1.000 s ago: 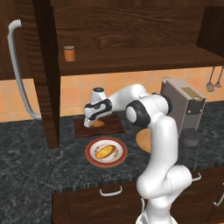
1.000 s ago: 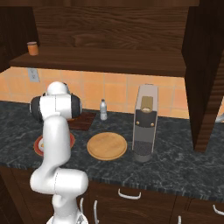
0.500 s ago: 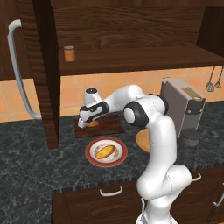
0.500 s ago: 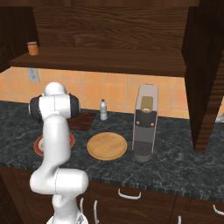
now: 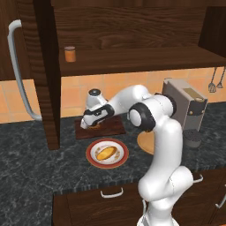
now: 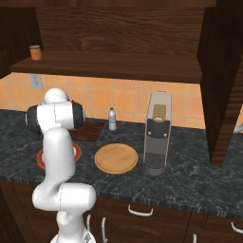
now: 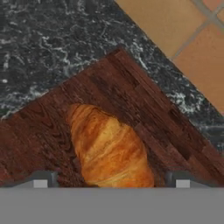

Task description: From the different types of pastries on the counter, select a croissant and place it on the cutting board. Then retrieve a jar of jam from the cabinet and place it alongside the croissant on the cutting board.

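You are looking at the cabinet standing open over the counter, its door hanging at the left with the long grey handle. The white arm is reaching left and down over the counter toward the back wall. The cutting board is lying flat on the counter near the orange tiles, and the round tan plate is sitting to its right beside the tall coffee machine. In front of the board, the red-rimmed plate is carrying the yellow-orange pastry. The tool is hovering low over the board; in the hand view its two tips are standing wide apart on either side of the croissant, which is resting on the board and seems free of both tips, though their ends are cut off at the bottom edge. The jar of jam is standing upright on the cabinet shelf, well apart from the board. A small clear bottle is standing by the wall.
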Controlling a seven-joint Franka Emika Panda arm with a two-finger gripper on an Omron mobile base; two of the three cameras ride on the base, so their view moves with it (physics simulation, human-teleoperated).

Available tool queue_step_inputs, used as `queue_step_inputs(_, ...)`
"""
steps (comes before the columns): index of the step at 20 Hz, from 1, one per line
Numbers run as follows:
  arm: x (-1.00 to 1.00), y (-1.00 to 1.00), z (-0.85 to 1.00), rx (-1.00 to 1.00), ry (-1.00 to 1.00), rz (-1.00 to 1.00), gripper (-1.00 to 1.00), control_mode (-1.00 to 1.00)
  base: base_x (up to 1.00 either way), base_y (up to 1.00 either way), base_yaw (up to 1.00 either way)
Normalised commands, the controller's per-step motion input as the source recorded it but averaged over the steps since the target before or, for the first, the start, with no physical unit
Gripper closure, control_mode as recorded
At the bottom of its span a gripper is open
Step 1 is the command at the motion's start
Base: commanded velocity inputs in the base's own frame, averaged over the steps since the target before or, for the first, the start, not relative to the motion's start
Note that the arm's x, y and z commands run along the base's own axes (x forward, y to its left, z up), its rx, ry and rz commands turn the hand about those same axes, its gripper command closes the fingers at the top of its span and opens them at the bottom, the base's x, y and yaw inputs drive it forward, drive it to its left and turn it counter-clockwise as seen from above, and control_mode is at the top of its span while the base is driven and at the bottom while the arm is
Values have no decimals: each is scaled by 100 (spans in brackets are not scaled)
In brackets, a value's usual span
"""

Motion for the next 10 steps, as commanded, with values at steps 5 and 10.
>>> queue_step_inputs(5,-72,-21,14,0,-17,0,-100,-100,0,0,0)
queue_step_inputs(10,-77,-14,35,1,-8,0,-100,-100,0,0,0)
